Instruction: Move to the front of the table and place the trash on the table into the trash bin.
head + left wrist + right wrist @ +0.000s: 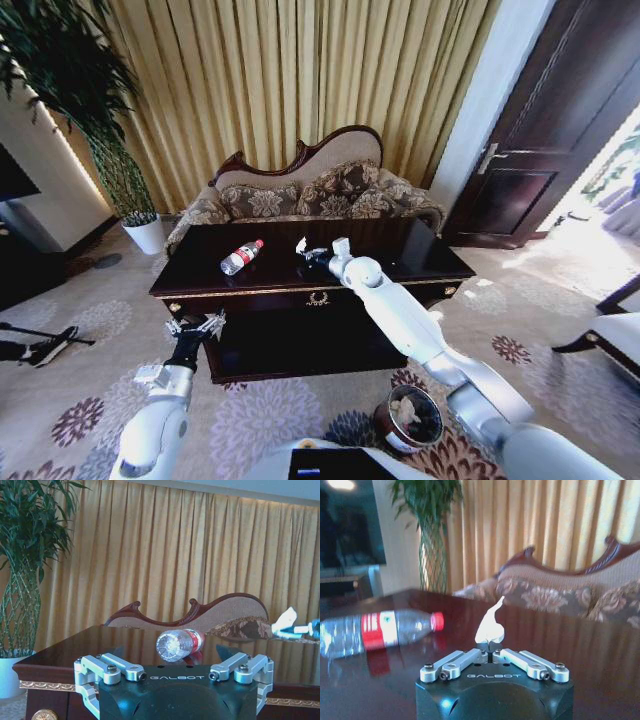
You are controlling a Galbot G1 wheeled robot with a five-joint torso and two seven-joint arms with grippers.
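right gripper (pixel 492 652) is reaching over the table (pixel 420 262), fingers pinched onto a white paper wad (pixel 490 626) standing just beyond the tips — light, soft, crushable, so a pinch at its base suits. bottle (pixel 377 630) is lying on its side further to the gripper's left. left gripper (pixel 175 672) is hovering spread wide before the table edge — idle. trash bin (pixel 410 420) is sitting on the carpet below the right arm.

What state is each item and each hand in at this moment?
bottle: lying on its side on the table, cap on
paper scrap: pinched upright in the right hand
left hand: open, holding nothing, at the table's front edge
trash bin: upright on the carpet, white paper wads inside
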